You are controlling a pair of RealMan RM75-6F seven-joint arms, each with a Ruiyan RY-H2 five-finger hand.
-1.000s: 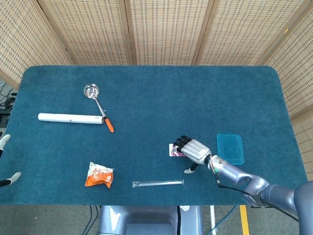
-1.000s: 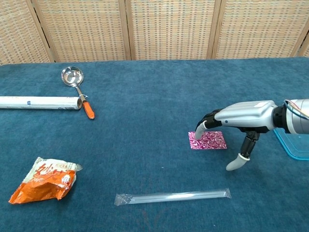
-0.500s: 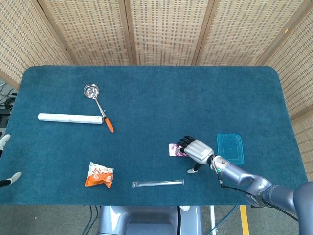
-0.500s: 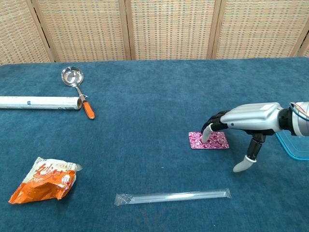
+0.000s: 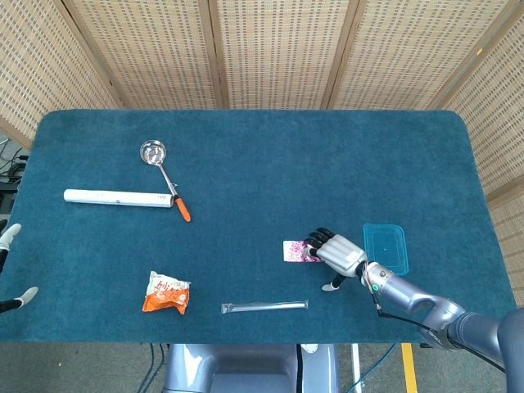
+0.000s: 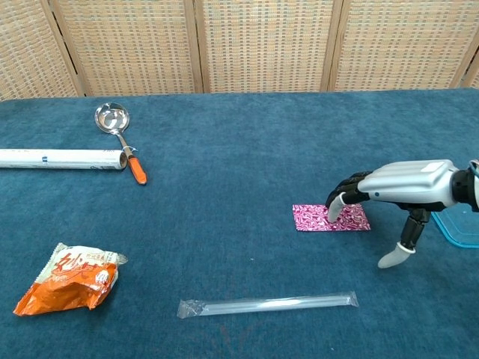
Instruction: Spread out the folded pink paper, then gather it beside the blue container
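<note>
Right hand (image 6: 400,196) reaches in from the right edge, palm down, with its dark fingertips (image 6: 338,206) pressing on the right part of the pink paper (image 6: 318,218) while the thumb points down to the cloth nearer the camera; it clasps nothing, the fingers only lightly bent and apart from the thumb. From the head camera the same hand (image 5: 340,255) covers the right end of the pink paper (image 5: 293,250), which lies flat on the blue table (image 5: 270,155) as a long patterned strip, partly opened. Just to the right of the hand sits the blue container (image 5: 386,247), a shallow clear-blue tray, apart from the paper; in the chest camera only its left corner (image 6: 458,226) shows at the frame edge. Of the left hand (image 5: 8,270) only pale fingertips appear at the left border of the head view, off the table, and whether they are apart or together cannot be told. A clear plastic tube (image 6: 267,304) lies near the front edge, an orange snack bag (image 6: 67,278) to the left of it, and further back a white roll (image 6: 61,158) lies just beside a metal ladle (image 6: 120,137) with an orange handle tip
</note>
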